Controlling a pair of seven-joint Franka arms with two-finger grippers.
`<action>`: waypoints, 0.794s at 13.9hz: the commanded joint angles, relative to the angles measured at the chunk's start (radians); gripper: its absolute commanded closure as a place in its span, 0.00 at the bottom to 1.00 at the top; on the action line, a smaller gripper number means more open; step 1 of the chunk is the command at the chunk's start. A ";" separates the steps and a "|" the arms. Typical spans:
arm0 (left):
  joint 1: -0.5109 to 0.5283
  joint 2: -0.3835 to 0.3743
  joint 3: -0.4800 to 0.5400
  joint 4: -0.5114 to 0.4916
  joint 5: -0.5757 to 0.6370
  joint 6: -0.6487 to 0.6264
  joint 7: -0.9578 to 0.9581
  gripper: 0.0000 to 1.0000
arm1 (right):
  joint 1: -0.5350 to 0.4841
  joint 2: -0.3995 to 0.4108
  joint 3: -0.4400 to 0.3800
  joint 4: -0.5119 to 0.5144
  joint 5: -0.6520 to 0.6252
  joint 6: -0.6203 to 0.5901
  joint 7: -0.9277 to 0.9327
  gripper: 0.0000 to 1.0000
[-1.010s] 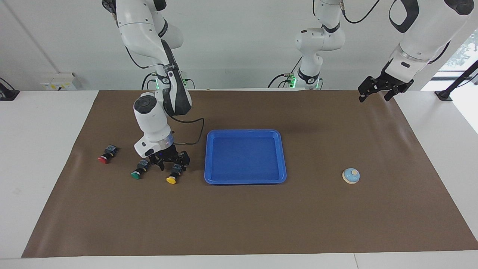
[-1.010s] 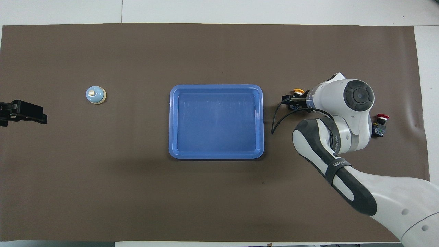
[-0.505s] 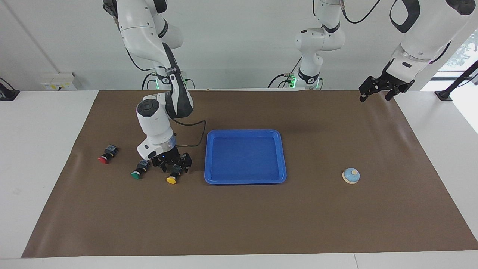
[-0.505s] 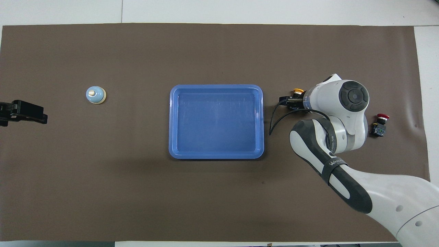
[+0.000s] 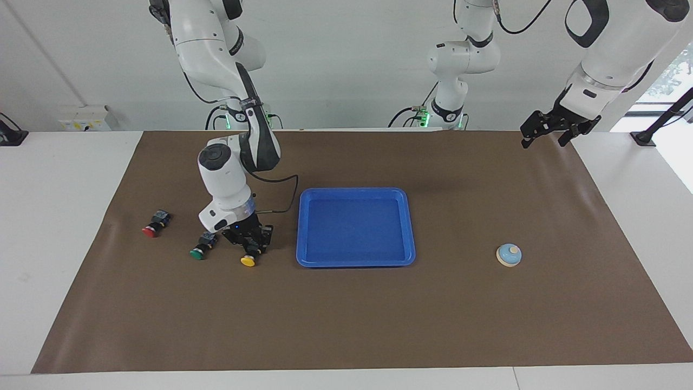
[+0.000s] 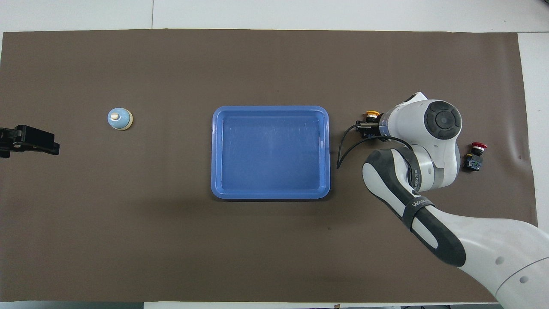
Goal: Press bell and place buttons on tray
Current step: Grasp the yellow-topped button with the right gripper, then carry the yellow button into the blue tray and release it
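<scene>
Facing view: green button (image 5: 198,252) lies just beside right pincer (image 5: 250,245).

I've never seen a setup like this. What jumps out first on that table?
The bright blue tray sits empty mid-table. Toward the right arm's end, the right gripper is down and shut on the yellow button, with the green button and red button lying beside it. The small bell stands toward the other end, where the left gripper waits, open, in the air.

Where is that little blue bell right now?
The bell sits alone on the brown mat toward the left arm's end of the table, beside the blue tray, untouched.
</scene>
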 commanded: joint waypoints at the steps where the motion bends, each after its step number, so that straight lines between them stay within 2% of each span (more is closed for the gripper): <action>1: 0.007 -0.002 -0.004 0.009 0.010 -0.011 0.000 0.00 | 0.000 0.013 0.002 0.015 -0.003 -0.001 0.008 1.00; 3: 0.007 -0.002 -0.004 0.009 0.010 -0.011 0.000 0.00 | 0.000 0.010 0.002 0.053 -0.003 -0.054 0.006 1.00; 6: 0.007 -0.002 -0.004 0.009 0.010 -0.011 0.000 0.00 | 0.004 0.005 0.004 0.217 0.000 -0.281 0.017 1.00; 8: 0.007 -0.002 -0.004 0.009 0.010 -0.011 0.000 0.00 | 0.045 0.003 0.004 0.306 0.007 -0.393 0.049 1.00; 11: 0.007 -0.002 -0.004 0.009 0.010 -0.011 0.000 0.00 | 0.147 -0.001 0.005 0.353 0.012 -0.443 0.205 1.00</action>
